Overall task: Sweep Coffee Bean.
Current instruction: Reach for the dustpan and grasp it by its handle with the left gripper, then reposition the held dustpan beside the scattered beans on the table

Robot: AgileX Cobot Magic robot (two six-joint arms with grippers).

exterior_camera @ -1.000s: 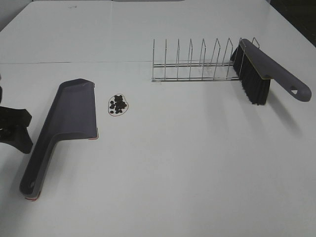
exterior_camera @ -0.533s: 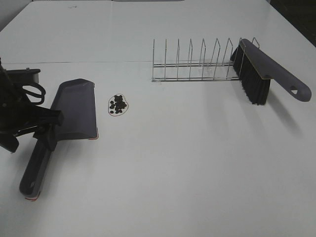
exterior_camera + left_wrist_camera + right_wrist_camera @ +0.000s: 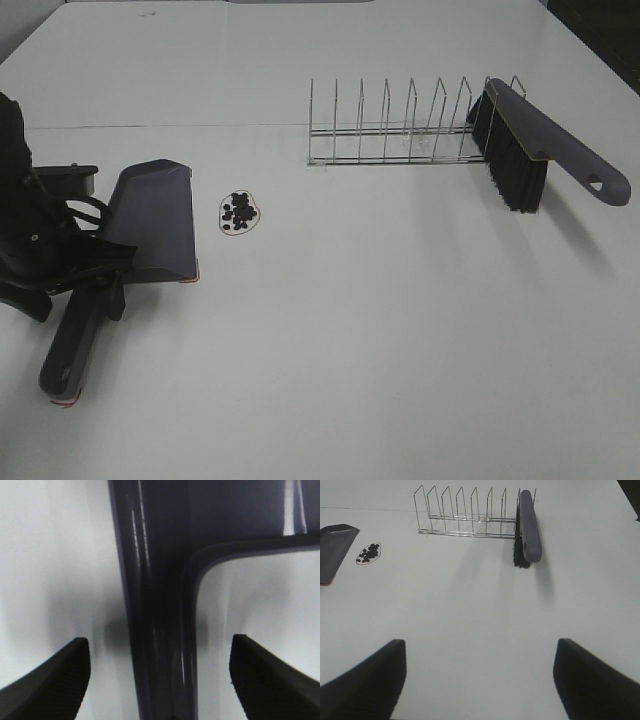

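The coffee beans (image 3: 240,211) lie in a small dark cluster on the white table, just right of the grey-purple dustpan (image 3: 152,218). They also show in the right wrist view (image 3: 368,553). My left gripper (image 3: 80,295) is open and straddles the dustpan's handle (image 3: 157,605), one finger (image 3: 50,680) on each side, with gaps to the handle. A dark brush (image 3: 520,150) leans against the right end of a wire rack (image 3: 390,130). My right gripper (image 3: 480,680) is open, empty and well short of the brush (image 3: 527,525); it is out of the high view.
The wire rack (image 3: 465,515) stands at the back right. The dustpan's blade edge (image 3: 332,555) faces the beans. The table's far edge lies beyond the rack.
My left arm has come in from the left edge and settled over the dustpan's handle with its fingers on either side. Dustpan, beans and brush have not moved.
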